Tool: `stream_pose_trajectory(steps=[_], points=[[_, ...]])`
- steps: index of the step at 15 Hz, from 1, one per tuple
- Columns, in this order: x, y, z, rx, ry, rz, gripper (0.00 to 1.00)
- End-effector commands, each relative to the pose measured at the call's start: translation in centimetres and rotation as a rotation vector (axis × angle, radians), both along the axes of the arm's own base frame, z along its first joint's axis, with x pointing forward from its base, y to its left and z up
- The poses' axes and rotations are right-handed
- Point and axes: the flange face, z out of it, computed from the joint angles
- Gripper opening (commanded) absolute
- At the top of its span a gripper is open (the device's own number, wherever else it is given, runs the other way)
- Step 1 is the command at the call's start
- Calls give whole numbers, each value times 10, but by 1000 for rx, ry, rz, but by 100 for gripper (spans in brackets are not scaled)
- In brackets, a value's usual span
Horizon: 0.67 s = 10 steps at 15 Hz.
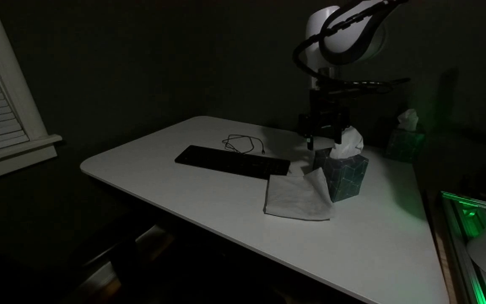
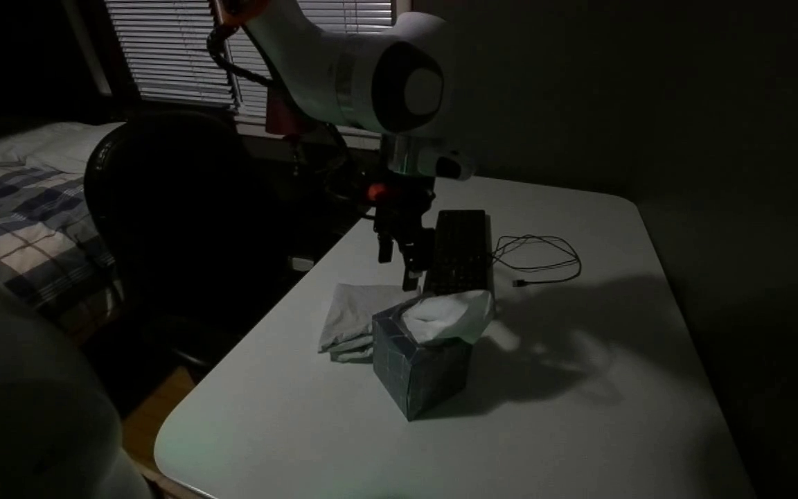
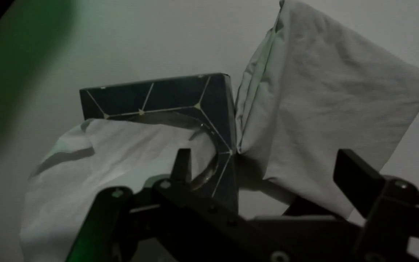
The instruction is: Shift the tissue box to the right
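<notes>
The tissue box, dark teal-grey with thin pale lines, stands upright on the white table with a white tissue poking out. It also shows in an exterior view and the wrist view. My gripper is open and empty, with fingertips pointing down near the top of the box. In an exterior view the gripper appears behind the box. In the wrist view the gripper's left finger overlaps the tissue and box top, the right finger overlaps the grey cloth. The box's lower wrist-view part is hidden by the gripper.
A grey folded cloth lies against or very close beside the box, also in an exterior view. A black keyboard and cable lie beyond. A greenish white-topped thing stands behind. A dark chair is beside the table.
</notes>
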Motion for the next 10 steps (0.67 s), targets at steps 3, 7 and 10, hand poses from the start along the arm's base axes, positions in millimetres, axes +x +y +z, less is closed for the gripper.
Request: stream_pose_trajectory(steps=[3, 7, 10], points=[[16, 1, -24, -2, -9, -18, 90], [22, 0, -35, -14, -7, -21, 56], [21, -1, -42, -16, 7, -28, 56]])
